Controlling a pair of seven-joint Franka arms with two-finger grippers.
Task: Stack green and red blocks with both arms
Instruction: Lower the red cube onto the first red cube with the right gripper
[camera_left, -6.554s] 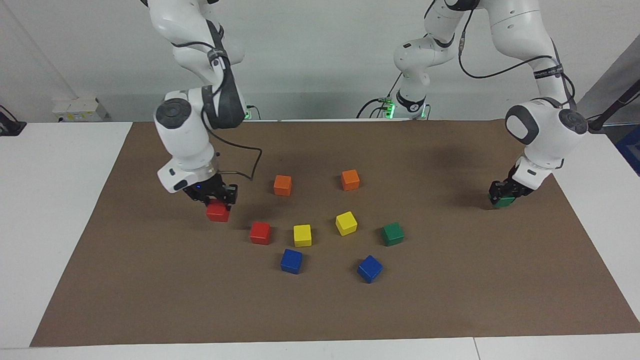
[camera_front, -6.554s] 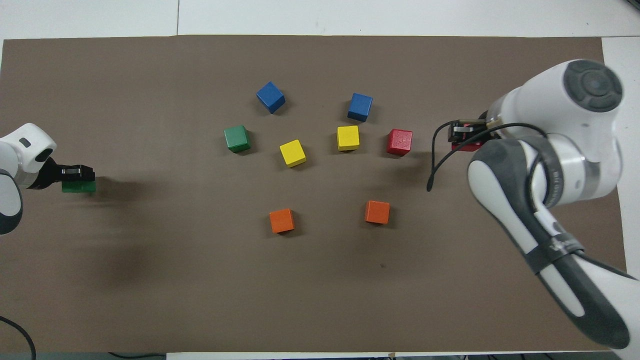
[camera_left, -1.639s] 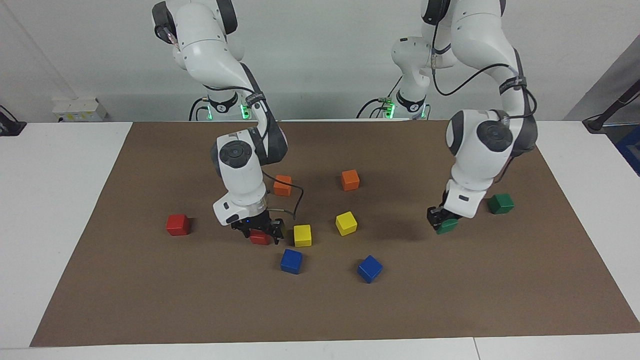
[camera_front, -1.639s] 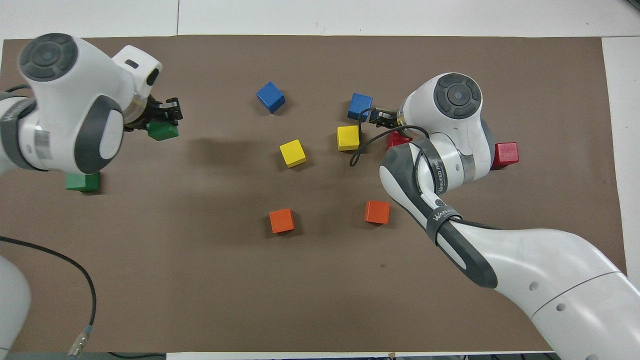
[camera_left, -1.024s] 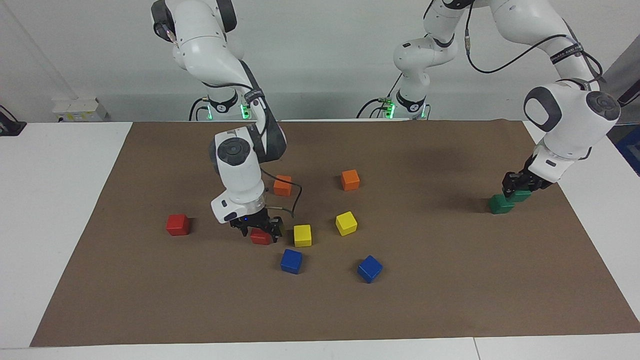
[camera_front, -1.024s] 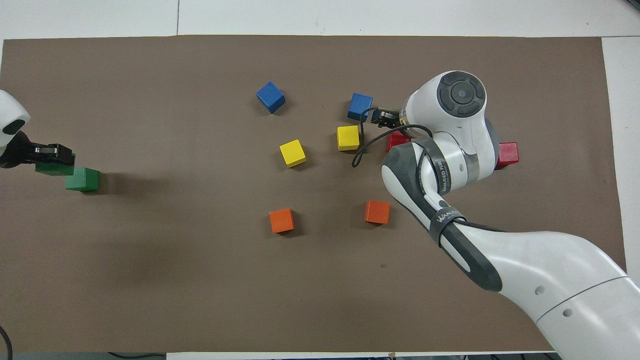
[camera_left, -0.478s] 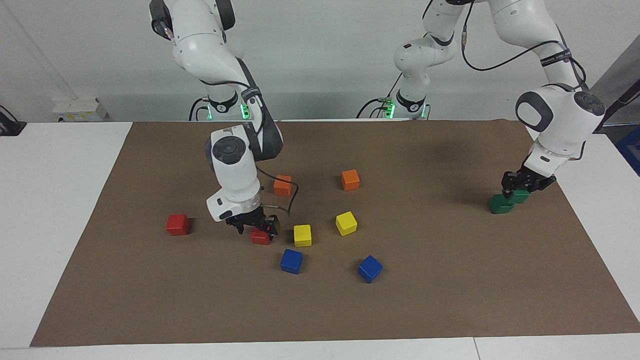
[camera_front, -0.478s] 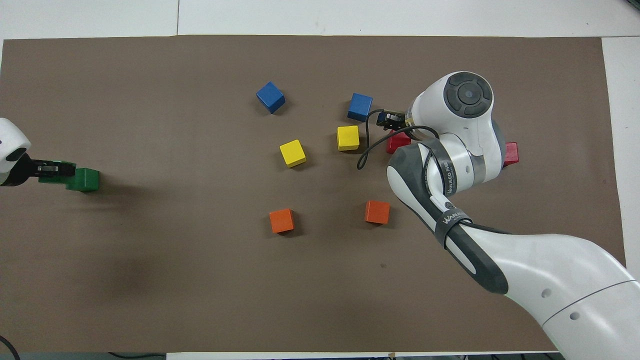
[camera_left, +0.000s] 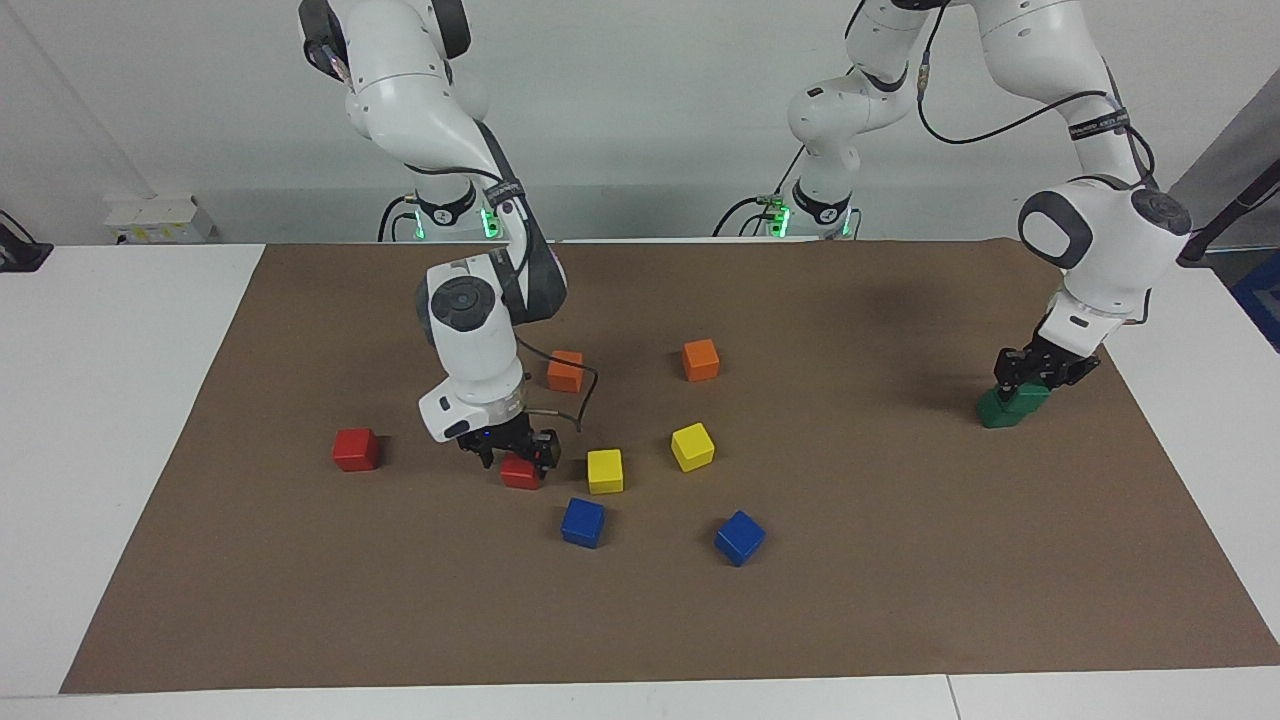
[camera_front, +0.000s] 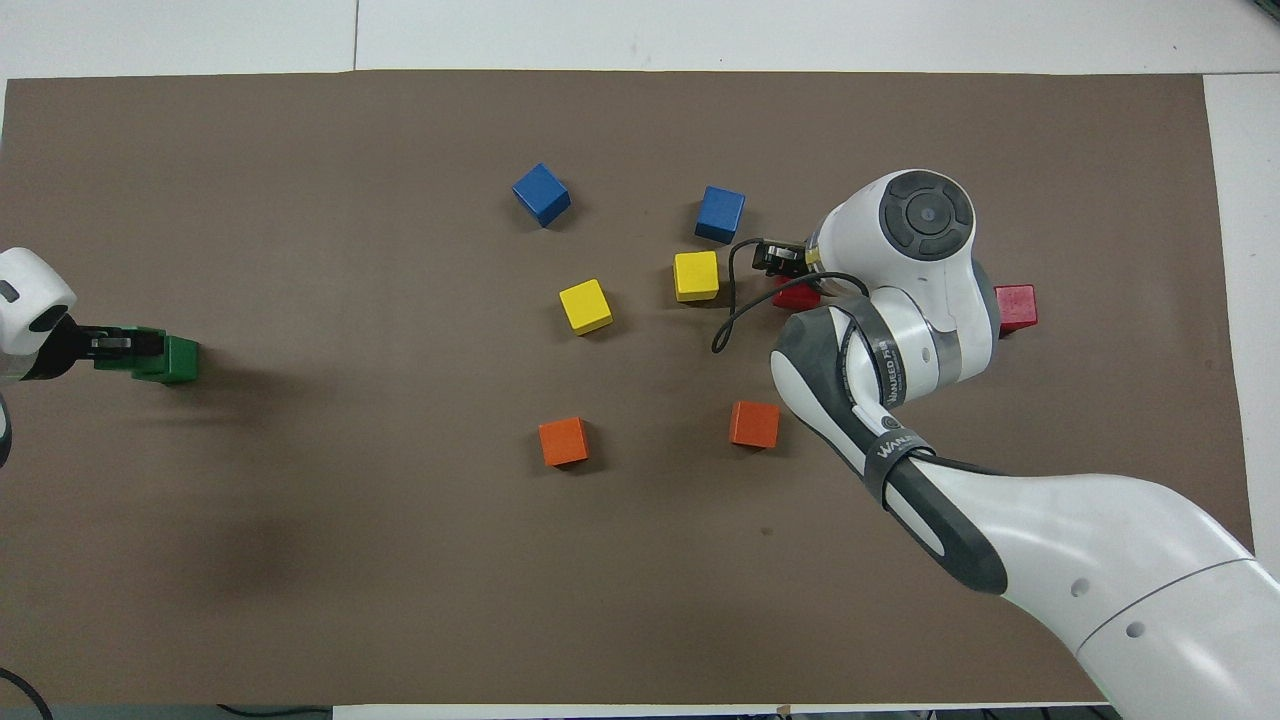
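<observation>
One red block rests alone on the brown mat toward the right arm's end. My right gripper is down over the second red block, which shows just beneath it, beside a yellow cube. One green block sits near the mat's edge at the left arm's end. My left gripper is shut on the other green block, held low and off-centre against the resting one's top edge.
Two orange cubes, two yellow cubes and two blue cubes are scattered mid-mat. The brown mat lies on a white table. The right arm's cable loops beside the yellow cube.
The left gripper has set down one green block and brought the other one to it. The right gripper has set down one red block and moved across and down over the second red block.
</observation>
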